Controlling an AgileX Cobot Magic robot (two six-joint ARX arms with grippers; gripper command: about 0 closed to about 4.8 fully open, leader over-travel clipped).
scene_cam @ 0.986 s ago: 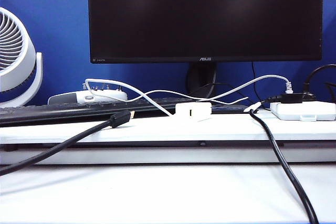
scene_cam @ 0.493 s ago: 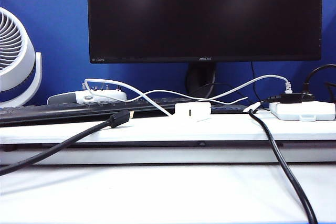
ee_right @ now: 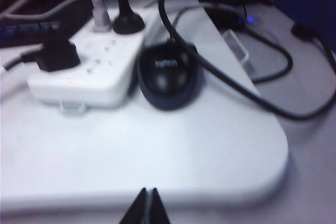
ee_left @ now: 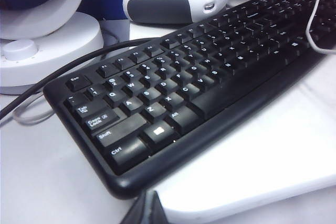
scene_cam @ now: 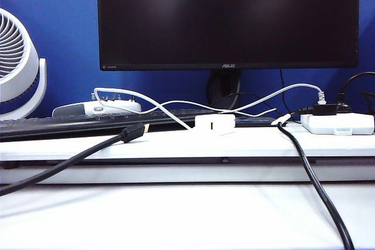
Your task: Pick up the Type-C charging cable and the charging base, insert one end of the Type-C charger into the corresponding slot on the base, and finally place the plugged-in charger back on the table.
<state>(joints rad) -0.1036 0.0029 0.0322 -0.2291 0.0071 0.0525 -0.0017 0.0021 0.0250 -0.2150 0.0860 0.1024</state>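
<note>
Matt black plastic keyboard [ee_left: 210, 72]; smooth white plastic charging base [scene_cam: 215, 124]; glossy black mouse [ee_right: 167, 75]; smooth white table [scene_cam: 176, 215].

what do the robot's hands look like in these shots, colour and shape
Little shows. The left hand appears only as dark, pointed fingertips at the left wrist view's edge. The right hand shows two slim black fingers tapering to a point. No markings or cables are visible, and neither arm appears in the exterior view.

All I can see of my own hardware is fingertips. The left gripper [ee_left: 145, 208] shows as two dark, matte black wedges pressed together, tapering to a blunt point. The right gripper [ee_right: 146, 207] looks the same: two slim black blades meeting along a thin seam, with no visible markings, screws or cables.
</note>
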